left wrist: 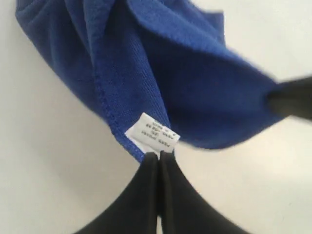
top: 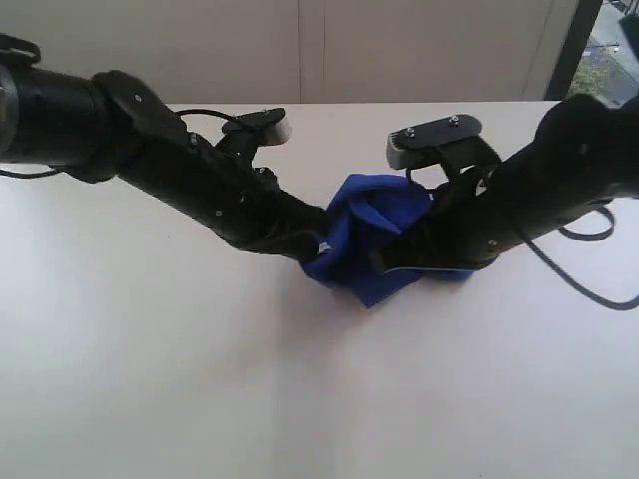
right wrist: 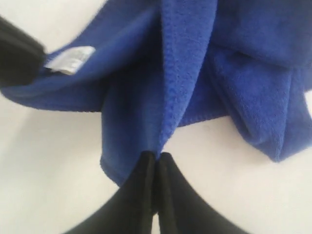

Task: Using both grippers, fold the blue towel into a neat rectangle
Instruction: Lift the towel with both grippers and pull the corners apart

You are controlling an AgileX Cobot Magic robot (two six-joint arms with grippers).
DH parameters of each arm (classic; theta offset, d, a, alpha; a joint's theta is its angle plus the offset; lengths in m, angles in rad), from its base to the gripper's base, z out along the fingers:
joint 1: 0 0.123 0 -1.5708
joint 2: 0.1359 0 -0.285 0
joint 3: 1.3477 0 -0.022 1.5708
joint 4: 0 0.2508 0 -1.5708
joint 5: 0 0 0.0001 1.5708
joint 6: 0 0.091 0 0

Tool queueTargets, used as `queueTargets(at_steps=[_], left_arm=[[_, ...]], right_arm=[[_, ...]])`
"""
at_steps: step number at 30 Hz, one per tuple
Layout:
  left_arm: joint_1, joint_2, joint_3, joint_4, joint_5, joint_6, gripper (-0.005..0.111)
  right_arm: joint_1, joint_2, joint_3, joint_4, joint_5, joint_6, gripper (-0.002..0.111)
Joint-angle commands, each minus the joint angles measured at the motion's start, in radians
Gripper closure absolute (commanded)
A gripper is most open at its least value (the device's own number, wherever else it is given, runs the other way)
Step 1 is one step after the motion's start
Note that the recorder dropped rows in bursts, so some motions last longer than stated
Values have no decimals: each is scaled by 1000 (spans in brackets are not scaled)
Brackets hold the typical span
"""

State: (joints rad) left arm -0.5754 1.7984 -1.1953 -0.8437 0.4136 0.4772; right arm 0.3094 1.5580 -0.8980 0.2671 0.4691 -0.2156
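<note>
The blue towel hangs bunched and draped between my two grippers over the middle of the white table. My left gripper is shut on the towel's stitched edge, right at the small white tag. In the exterior view that gripper meets the cloth from the left. My right gripper is shut on a fold of the towel's other edge, and it reaches the cloth from the right. The tag also shows in the right wrist view, beside the left gripper's dark fingers.
Both black arms slant in over the table toward its middle. A dark cable loops over the table at the right. A pale wall stands behind the table's far edge.
</note>
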Motion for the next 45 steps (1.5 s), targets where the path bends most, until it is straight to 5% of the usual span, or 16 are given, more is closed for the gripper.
queueTargets(at_steps=[1,7,19,39,45], left_arm=[[-5,-86,-1,434,105,-235,107],[-5,-235,-1,813,207,-434,107],[-5,-604,-1,1006,360,-463,107],[-5,-1123,-1,979,670,-517,107],[-5,-1095,106,1024,558,-618,107]], right_arm=[[-53,-106,4,-241,107,180,108],[-71,-239,4,-423,222,273,108],[-71,-542,4,-743,430,402,108],[-71,-1039,4,-652,641,267,108],[-71,-971,20,-631,536,323,108]])
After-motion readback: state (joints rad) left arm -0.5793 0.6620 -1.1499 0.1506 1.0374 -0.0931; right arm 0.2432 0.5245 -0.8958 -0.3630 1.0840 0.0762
